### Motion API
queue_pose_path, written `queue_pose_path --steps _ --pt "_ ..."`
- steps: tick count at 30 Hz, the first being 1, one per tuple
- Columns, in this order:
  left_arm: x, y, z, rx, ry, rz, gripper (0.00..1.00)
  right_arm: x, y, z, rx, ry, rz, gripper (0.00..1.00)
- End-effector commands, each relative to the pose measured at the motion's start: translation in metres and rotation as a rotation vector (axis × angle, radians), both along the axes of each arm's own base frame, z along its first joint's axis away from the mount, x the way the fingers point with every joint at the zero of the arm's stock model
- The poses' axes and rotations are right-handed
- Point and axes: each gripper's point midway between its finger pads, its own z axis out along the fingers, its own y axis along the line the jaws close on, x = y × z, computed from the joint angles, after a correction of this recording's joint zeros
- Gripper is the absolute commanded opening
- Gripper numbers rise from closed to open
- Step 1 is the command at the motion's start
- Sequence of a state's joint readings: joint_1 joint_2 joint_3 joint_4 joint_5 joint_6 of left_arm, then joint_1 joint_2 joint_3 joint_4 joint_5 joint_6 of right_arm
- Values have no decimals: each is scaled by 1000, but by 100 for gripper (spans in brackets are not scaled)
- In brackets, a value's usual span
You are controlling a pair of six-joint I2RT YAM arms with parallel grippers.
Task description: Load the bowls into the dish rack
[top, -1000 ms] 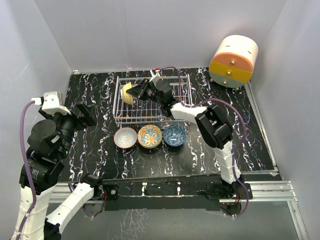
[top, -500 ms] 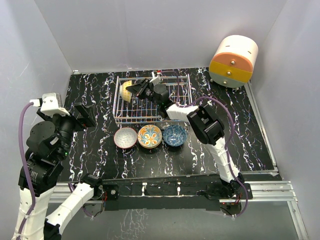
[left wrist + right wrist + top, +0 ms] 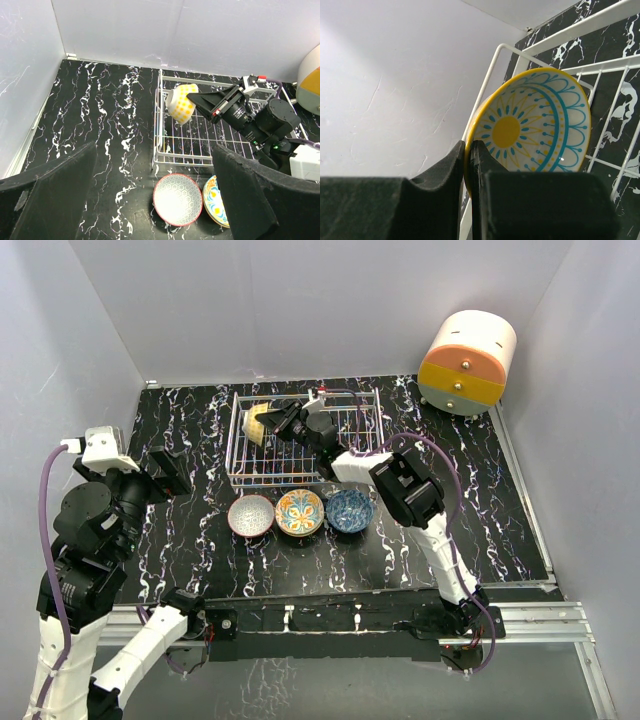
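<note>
The desk (image 3: 200,430) is a black marble-look sheet with white veins, boxed in by plain pale walls (image 3: 300,310) on three sides, with a metal rail (image 3: 540,620) along the near edge. A cream-and-orange drum cabinet (image 3: 467,362) stands in the far right corner.

The dish rack (image 3: 290,468) sits at the back, middle of the desk. The right gripper (image 3: 270,420) reaches into its far left corner, pinched narrow on the rim of the yellow bowl (image 3: 530,127). That bowl is tipped up on its edge right by the rack's corner wires. I can't tell whether it's resting on them.

The other three bowls are in a row just in front of the rack, touching or nearly: grey speckled bowl (image 3: 251,515), orange floral bowl (image 3: 299,512) and blue bowl (image 3: 349,510).

The left gripper (image 3: 154,150) hangs over the left side of the desk, spread wide and holding nothing.
</note>
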State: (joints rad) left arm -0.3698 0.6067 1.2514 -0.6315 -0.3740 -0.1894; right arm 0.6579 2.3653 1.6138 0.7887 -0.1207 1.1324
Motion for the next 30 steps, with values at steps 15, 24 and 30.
queue_pose_path --steps 15,24,30 --pt "-5 4 14 5 -35 9 97 8 -28 -11 49 114 -130 13" --pt "-4 4 14 -1 -33 9 97 7 -46 -29 16 204 -175 24" --pt "-3 2 9 -3 -24 7 97 5 -56 -39 -7 237 -185 37"
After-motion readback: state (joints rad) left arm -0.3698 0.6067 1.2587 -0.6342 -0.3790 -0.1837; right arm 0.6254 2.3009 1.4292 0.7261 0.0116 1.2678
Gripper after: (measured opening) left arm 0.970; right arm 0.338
